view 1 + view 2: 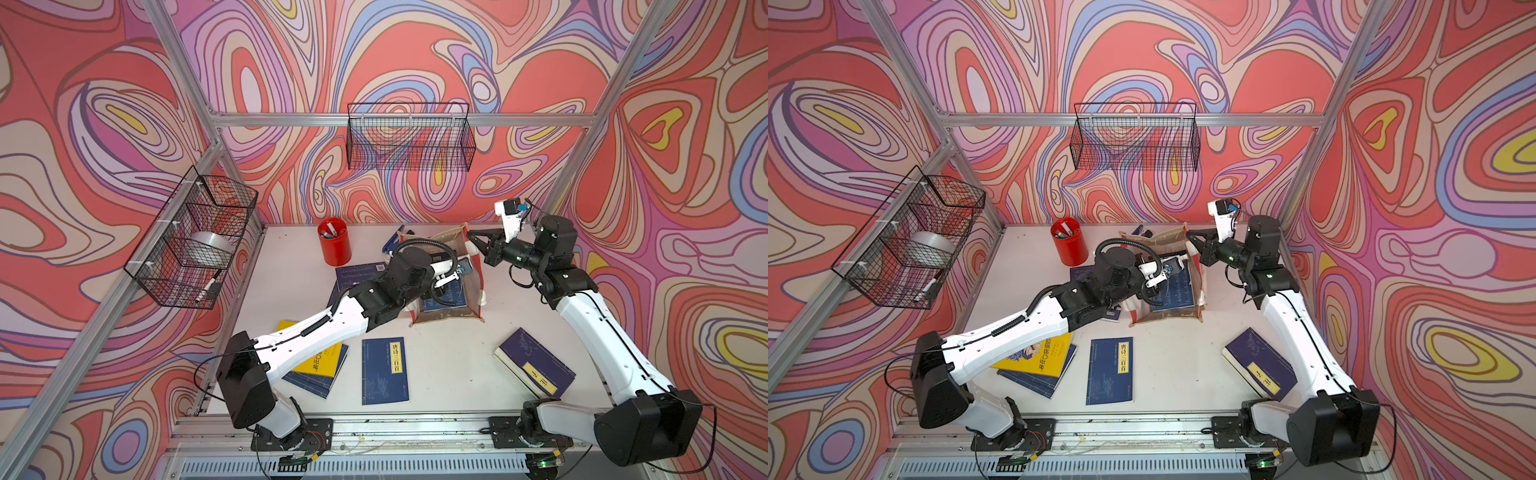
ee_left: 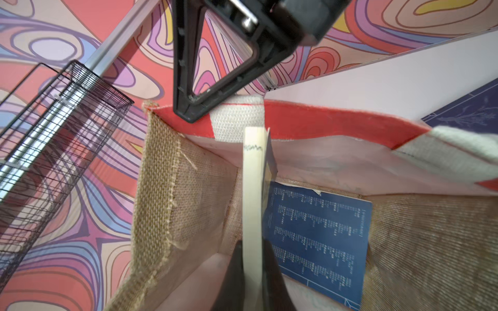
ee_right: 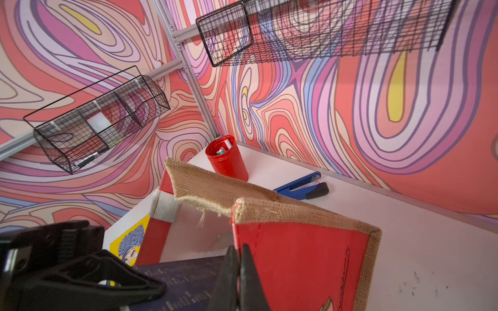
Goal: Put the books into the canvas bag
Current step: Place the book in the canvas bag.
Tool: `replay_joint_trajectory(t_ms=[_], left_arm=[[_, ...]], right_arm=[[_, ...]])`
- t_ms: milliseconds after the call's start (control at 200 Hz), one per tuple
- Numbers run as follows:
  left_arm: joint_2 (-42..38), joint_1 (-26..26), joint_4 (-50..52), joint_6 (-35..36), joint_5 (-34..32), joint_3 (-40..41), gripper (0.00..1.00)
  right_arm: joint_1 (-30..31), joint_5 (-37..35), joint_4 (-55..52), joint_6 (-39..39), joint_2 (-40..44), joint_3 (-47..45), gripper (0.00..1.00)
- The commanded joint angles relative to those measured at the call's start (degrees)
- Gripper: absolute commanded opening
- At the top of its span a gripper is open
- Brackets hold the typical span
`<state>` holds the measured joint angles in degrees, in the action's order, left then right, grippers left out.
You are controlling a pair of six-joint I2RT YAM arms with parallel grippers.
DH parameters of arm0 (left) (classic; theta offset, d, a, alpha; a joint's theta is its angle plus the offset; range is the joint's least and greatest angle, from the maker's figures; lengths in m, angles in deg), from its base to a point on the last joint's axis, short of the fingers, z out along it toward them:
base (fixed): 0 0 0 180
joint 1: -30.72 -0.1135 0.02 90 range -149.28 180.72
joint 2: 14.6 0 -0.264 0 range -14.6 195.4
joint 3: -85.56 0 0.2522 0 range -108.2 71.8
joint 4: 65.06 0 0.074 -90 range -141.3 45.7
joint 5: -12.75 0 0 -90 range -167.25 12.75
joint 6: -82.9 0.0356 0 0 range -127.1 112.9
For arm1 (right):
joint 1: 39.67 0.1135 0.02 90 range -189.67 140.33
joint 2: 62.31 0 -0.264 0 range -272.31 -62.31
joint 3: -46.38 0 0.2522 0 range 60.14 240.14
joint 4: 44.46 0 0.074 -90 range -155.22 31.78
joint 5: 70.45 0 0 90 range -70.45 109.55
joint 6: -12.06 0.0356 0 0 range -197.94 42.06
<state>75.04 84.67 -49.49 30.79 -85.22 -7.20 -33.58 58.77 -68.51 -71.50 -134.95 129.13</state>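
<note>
Front of counter (image 1: 449, 374): labelled navy book (image 1: 384, 370) lies flat at centre. On its left, yellow book (image 1: 320, 361) lies on top of lower navy book (image 1: 320, 384), both partly under the left arm. On its right, thick navy book (image 1: 536, 365) lies flat at an angle, just beside the right arm. All four are outside the bag.

Mid-counter: bag (image 1: 448, 321) stands upright, mouth open. Flat book (image 2: 318, 231) lies on its bottom. Left fingers (image 2: 235, 269) are down in the mouth, pinching thin book (image 2: 252, 188) edge-on, cream page edge toward the wrist camera, between the burlap side wall and the flat book. Can't tell if it touches the bottom.

Right fingers (image 3: 233, 266) are pressed together on the bag's top rim, at the edge of the red panel, just beside the white handle strap (image 2: 237, 118).

Left of the bag: rear navy book (image 1: 359, 276) lies flat, partly hidden by the left arm.

Back of counter: red cup (image 1: 333, 242) stands upright with pens in it; blue stapler (image 1: 392, 243) lies between cup and bag.

Walls: side wire basket (image 1: 195, 241) holds a tape roll (image 1: 212, 245); back wire basket (image 1: 409, 137) hangs on the rear rail.
</note>
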Motion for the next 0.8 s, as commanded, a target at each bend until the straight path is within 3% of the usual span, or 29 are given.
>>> replay_joint_trajectory(t_ms=[0, 245, 576, 626, 696, 796], left_arm=[[1.6, 0.6, -8.6, 3.6, -2.9, -1.4, 0.00], [11.0, 0.6, -13.4, 10.4, -3.3, -4.9, 0.00], [13.6, -1.6, -11.5, 6.8, 2.4, -6.4, 0.00], [13.7, -1.8, -10.7, 6.5, 3.4, -6.7, 0.00], [13.6, -2.0, -9.8, 6.3, 4.4, -7.0, 0.00], [13.7, -2.0, -8.6, 5.9, 5.3, -7.9, 0.00]], right_arm=[[0.3, -6.7, -4.8, 2.4, -2.8, 4.6, 0.00], [0.3, -14.8, -10.9, 8.5, -8.6, 7.4, 0.00], [0.2, -20.4, -13.2, 12.9, -13.4, 10.4, 0.00], [0.2, -21.0, -12.9, 13.2, -13.5, 10.6, 0.10], [0.2, -22.9, -12.6, 14.2, -13.5, 10.6, 0.12], [0.0, -24.1, -12.0, 14.7, -13.2, 10.9, 0.38]])
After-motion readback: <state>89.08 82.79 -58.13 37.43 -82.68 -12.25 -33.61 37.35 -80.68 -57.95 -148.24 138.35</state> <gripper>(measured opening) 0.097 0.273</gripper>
